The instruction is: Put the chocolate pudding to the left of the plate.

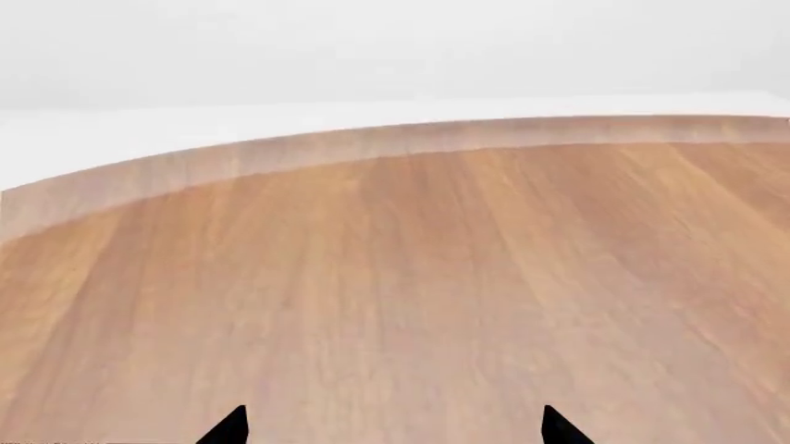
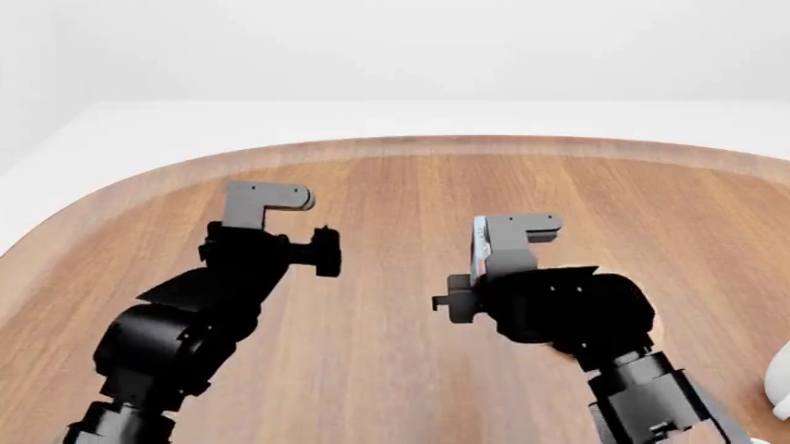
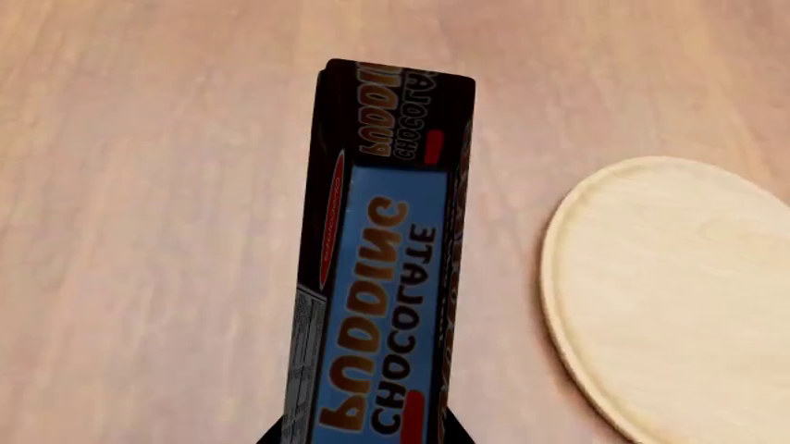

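Note:
My right gripper (image 3: 365, 435) is shut on the chocolate pudding (image 3: 385, 268), a narrow carton with a blue face and "CHOCOLATE PUDDING" lettering, held on edge above the wooden table. The light tan round plate (image 3: 672, 296) lies on the table beside the carton, a short gap away. In the head view the right gripper (image 2: 516, 225) is right of centre, and only a sliver of the carton (image 2: 480, 246) shows at its left side. The plate is partly hidden there. My left gripper (image 2: 266, 197) is open and empty over bare table; its black fingertips (image 1: 232, 427) stand wide apart.
The round wooden table (image 2: 408, 176) has a raised rim (image 1: 370, 143) curving along the far side. A white mug (image 2: 780, 375) shows partly at the right edge of the head view, near my right arm.

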Motion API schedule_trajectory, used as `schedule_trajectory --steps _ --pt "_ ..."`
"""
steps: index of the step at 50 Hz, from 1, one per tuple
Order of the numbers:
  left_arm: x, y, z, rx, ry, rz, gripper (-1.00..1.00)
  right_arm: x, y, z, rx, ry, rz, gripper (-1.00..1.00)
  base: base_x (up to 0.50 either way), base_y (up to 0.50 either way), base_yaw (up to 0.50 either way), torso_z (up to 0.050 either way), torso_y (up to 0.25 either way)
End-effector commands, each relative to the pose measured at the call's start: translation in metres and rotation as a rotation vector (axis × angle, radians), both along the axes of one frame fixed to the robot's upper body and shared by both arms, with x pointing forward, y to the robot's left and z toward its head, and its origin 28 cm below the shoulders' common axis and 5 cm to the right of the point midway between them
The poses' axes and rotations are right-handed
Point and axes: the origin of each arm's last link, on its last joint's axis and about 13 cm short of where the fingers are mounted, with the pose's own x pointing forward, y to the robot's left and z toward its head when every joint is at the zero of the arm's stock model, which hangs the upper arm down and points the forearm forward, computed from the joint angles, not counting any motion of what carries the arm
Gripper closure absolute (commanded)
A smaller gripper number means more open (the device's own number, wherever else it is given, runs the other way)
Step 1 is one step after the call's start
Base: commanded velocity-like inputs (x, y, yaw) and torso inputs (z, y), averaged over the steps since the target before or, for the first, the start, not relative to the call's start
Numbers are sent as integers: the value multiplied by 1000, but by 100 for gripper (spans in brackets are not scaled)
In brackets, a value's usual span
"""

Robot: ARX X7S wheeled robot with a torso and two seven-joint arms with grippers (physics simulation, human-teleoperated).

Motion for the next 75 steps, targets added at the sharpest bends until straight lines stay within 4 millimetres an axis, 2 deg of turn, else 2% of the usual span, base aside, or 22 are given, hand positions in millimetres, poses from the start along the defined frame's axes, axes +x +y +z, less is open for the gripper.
schedule_trajectory --steps 1,5,15,20,51,60,75 --pt "45 1 8 9 111 23 -100 38 -2 11 -34 15 30 100 0 0 0 0 0" --pt "54 1 8 7 130 32 -100 49 -1 15 -37 15 27 100 0 0 0 0 0" --pt "65 2 11 -2 141 52 -100 53 -5 27 -51 -13 -1 100 0 0 0 0 0" --pt "65 3 13 1 142 54 -100 54 -7 28 -60 -21 -6 100 0 0 0 0 -52" --pt "63 3 22 7 119 56 -100 55 -13 32 -58 -18 -19 100 -1 0 0 0 -250" --pt "61 2 26 -12 121 52 -100 55 -16 33 -60 -17 -30 100 0 0 0 0 -8" --pt "62 2 26 -15 125 52 -100 52 -18 25 -68 5 -39 100 0 0 0 0 0"
